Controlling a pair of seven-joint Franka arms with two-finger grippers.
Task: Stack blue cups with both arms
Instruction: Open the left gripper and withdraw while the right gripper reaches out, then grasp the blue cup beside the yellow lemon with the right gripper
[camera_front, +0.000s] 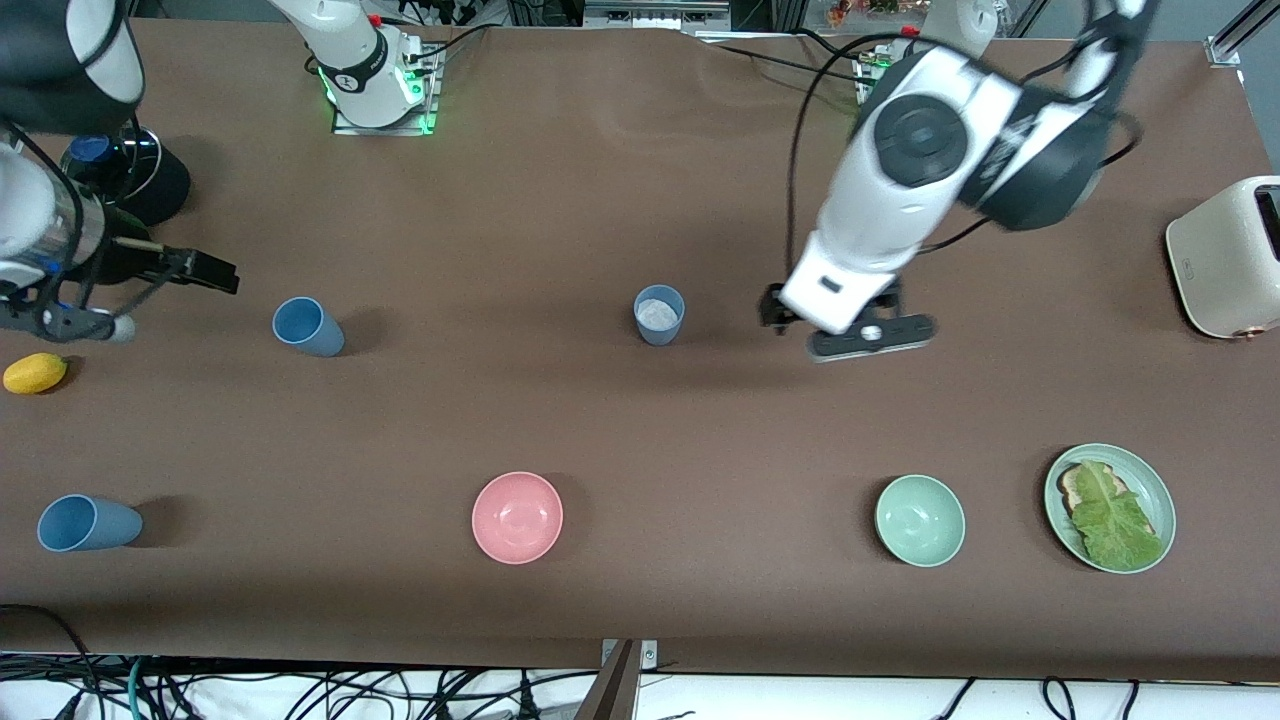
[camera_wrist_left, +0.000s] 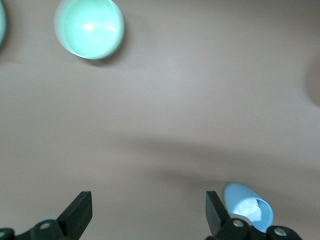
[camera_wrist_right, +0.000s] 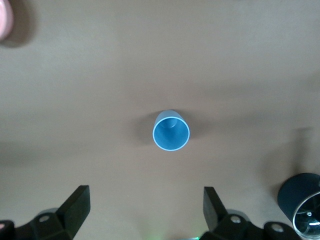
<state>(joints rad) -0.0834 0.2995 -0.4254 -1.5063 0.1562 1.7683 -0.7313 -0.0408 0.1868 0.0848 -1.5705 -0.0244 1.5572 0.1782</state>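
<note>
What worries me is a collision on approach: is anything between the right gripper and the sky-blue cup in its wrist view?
Nothing visible does. The right gripper, open, faces the sky-blue cup across bare table; the dark container stands off to one side of that line.

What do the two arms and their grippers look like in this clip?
Both are glossy white jointed arms with black joint sections and trailing black cables. The left arm has a round black cap on its casing. The left gripper and right gripper are black, with two flat wedge-shaped jaws.

Pink bowl (camera_front: 517, 517), green bowl (camera_front: 920, 520), lemon (camera_front: 35, 373), toaster (camera_front: 1228, 258)
</note>
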